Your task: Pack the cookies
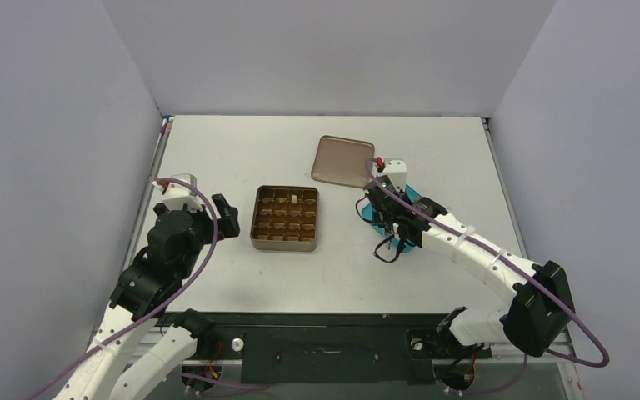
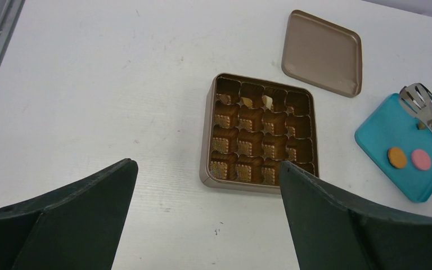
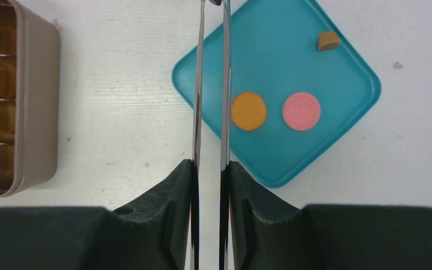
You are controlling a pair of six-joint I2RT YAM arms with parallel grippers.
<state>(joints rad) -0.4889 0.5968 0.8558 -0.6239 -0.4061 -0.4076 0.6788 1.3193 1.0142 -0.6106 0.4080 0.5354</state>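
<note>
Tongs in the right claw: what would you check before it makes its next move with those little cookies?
1. tongs clamped in the right gripper: ok.
2. lid off the tin, lying apart from it: ok.
3. Free cells in the tin: ok, several look empty.
4. orange cookie, pink cookie and brown piece lie apart on the teal plate: ok.
5. Something caught between the tong tips: cannot tell, they run to the picture's edge.
6. left gripper open, beside the tin, not touching it: ok.
</note>
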